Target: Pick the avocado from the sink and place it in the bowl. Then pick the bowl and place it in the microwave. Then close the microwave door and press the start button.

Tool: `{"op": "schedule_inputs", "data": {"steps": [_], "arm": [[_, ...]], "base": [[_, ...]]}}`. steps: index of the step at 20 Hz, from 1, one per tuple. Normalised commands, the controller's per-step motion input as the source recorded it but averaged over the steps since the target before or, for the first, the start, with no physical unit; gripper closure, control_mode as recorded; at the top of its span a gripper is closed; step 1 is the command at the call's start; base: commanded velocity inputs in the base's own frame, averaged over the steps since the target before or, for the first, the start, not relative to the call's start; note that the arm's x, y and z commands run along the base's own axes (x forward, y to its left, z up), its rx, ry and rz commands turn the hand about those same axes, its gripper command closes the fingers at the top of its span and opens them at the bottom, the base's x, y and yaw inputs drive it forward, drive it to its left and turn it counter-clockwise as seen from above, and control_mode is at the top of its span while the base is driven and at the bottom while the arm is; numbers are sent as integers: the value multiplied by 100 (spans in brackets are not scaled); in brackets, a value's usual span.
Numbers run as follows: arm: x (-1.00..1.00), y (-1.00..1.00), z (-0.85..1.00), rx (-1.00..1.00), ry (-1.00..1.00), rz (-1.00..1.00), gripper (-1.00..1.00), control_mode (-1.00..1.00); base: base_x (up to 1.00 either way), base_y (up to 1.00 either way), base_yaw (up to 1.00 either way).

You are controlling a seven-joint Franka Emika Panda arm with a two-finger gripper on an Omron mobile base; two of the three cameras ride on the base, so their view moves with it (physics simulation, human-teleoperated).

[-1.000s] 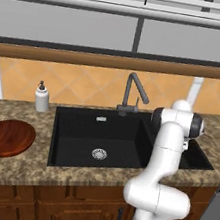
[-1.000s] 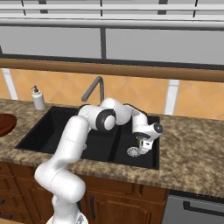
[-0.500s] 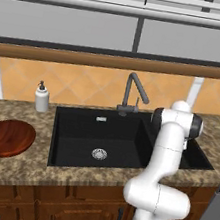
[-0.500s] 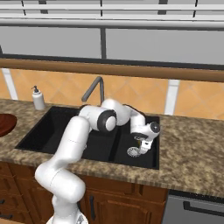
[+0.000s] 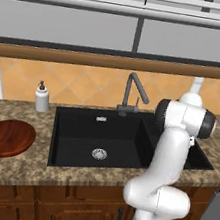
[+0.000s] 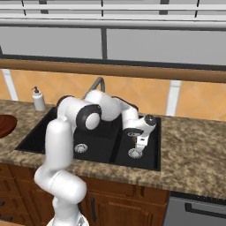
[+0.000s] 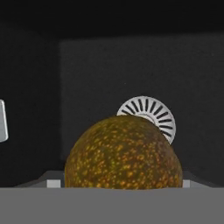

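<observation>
I have the end effector (image 6: 140, 145) down inside the right basin of the sink (image 5: 75, 147), and in the hand view the avocado (image 7: 123, 153) sits right up against the camera, low in the frame, with the silver drain (image 7: 151, 114) just behind it. I cannot see the fingertips against its skin, so I cannot tell how firmly the jaws are bearing on it; I judge the grip as not yet proven.

My main worry is the shape. The avocado is round and is held between the fingers, off the black basin floor, so if one finger bears harder than the other it may turn or squirt out sideways as the jaws squeeze. If I lift further on a shallow pinch near its top, it could slip free and drop back into the basin.

The second risk is clearance. The hand is deep in the basin, over the drain in the right base view, so a lift that swings sideways early could knock the wrist or the fruit on the rim.

The bowl (image 5: 7, 138) waits on the desk (image 5: 21, 168) well to the left of the sink, past the other basin, so a weak hold has a long carry in which to fail.
</observation>
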Motion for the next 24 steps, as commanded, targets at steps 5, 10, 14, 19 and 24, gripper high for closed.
{"op": "schedule_inputs", "data": {"steps": [5, 10, 14, 19, 24], "arm": [[-97, 59, 100, -16, -2, 23, 100, -100], [-80, 62, 100, -15, 0, 29, 100, -100], [-73, 74, 100, -15, 1, 33, 100, -100], [-80, 97, 97, -22, 15, 50, 100, -100], [-65, 100, 66, -27, 17, 66, 100, -100]], "base": [[0, 0, 0], [0, 0, 0], [0, 0, 0], [0, 0, 0], [0, 0, 0]]}}
